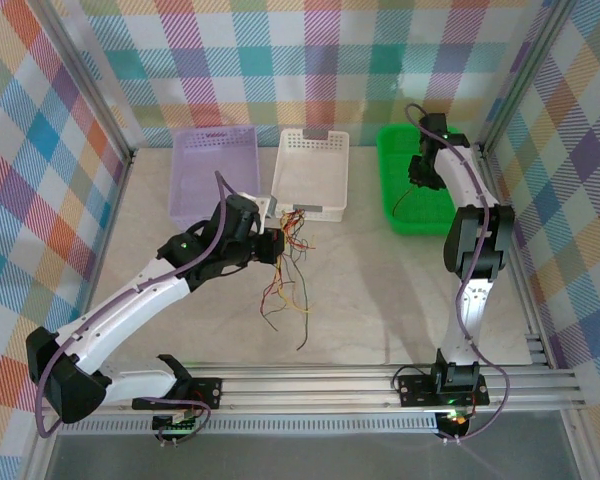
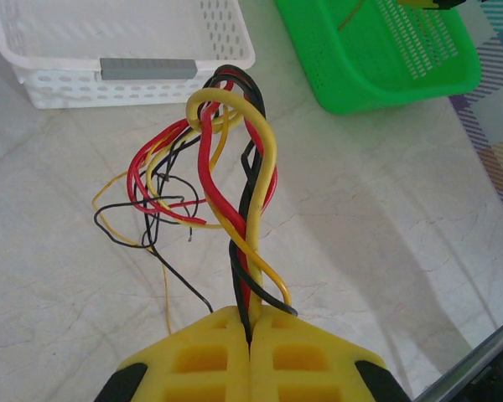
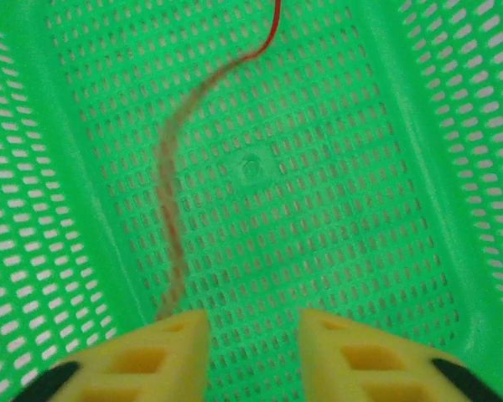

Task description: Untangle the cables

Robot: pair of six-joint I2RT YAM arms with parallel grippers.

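My left gripper [image 2: 251,322] is shut on a bunch of red, yellow and black cables [image 2: 235,167]. Their loops and loose ends rise and spread over the marble table. From above, the same cables [image 1: 285,275] hang from the left gripper [image 1: 277,240] and trail towards the near edge. My right gripper [image 3: 253,322] stands open over the green basket [image 3: 33,209], with nothing between its fingers. A single red cable [image 3: 172,193], blurred, runs from beside the left finger towards the basket's near left corner. The right gripper [image 1: 417,180] hovers at the green basket [image 1: 390,215] at the back right.
A white basket [image 1: 313,170] sits just behind the cable bunch, with a purple basket [image 1: 215,170] to its left. The white basket [image 2: 33,75] and green basket [image 2: 352,75] lie ahead of the left gripper. Checked walls and metal frame posts enclose the table.
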